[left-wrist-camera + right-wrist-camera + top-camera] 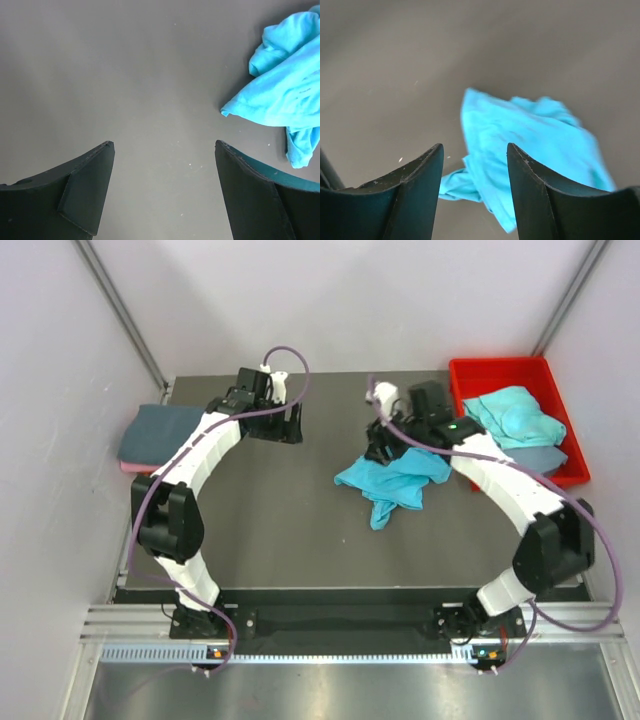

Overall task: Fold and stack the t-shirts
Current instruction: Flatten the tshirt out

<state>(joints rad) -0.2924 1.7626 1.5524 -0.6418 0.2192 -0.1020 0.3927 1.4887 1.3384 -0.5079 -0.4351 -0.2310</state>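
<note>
1. On the counter [270,530], the crumpled turquoise t-shirt [395,480] lies right of centre, unfolded.
2. We read its long axis as running roughly left to right across the counter. One loose tail trails toward the near edge.
3. The right hand [382,448] sits at the far edge of this shirt and is clearly the nearer of the two. The left hand [288,422] is apart from it, over bare counter to the shirt's far left.
4. In the right wrist view, the right hand [475,147] has its fingers moderately parted with nothing gripped between them. The crumpled turquoise t-shirt [520,145] lies directly beneath and just ahead of the gap. The view is blurred, but the fingertips are well above the cloth.
5. In the left wrist view, the left hand [165,145] is spread wide and empty. The crumpled turquoise t-shirt [285,95] shows only at the upper right, off to the side of its fingers.
6. We judge that the coming grasp belongs to the right hand: a descent onto the cloth below it. The left hand must travel rightward to take a second edge for spreading.
7. A folded slate blue-grey t-shirt [160,432] rests on a pink t-shirt [133,468] at the counter's left edge.
8. The red bin [500,365] at far right holds another turquoise t-shirt [515,415] and a slate one [545,458], not yet folded.
</note>
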